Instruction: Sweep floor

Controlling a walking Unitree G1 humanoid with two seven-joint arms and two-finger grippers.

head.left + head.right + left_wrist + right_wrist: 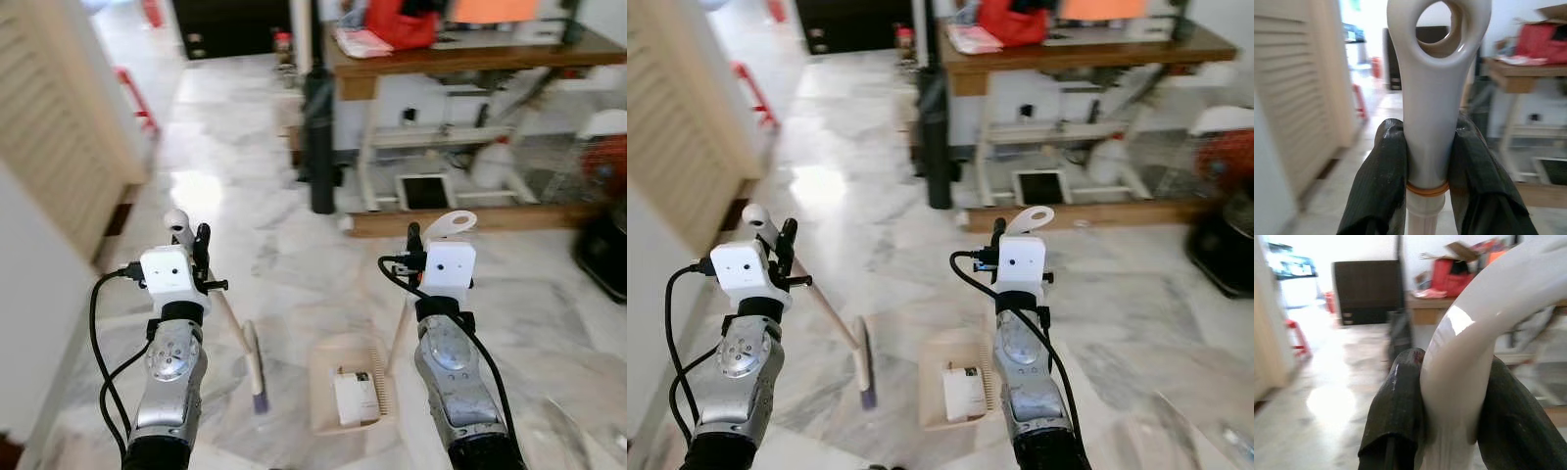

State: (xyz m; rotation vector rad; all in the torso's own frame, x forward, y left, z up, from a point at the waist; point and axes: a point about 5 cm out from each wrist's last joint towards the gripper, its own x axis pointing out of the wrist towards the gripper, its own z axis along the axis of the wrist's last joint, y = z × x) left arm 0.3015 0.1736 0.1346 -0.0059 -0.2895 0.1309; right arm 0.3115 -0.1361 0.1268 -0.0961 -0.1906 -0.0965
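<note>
**Both arms raised, broom in the left gripper, dustpan in the right**

Both silver arms reach forward and up from the bottom of the head view, roughly parallel, forearms tilted slightly inward, white wrist cameras at about the same height.

The left gripper (1429, 161) is clamped on the broom (253, 364) near the top of its pale handle: in the wrist view the two black fingers (1382, 166) press either side of the handle just below its hanging loop, at an orange ring. From the grip the handle slants down and toward the middle, and the brush head rests on the marble floor (245, 206) between the two arms, bristles down.

The right gripper (1454, 406) is closed on the dustpan (345, 384) handle, its fingers (1398, 401) squeezing the white curved top from both sides. The handle runs down to the beige pan, which sits flat on the floor just inside the right forearm. A small white box (355, 397) lies in the pan against its toothed edge.

Brush head and pan are close together but apart, with a strip of bare floor between them.

Ahead stands a wooden table (470, 54) with a red bag (402, 24) on it, a dark post (318, 137) beside it, and a louvred door (59, 127) on the left.
</note>
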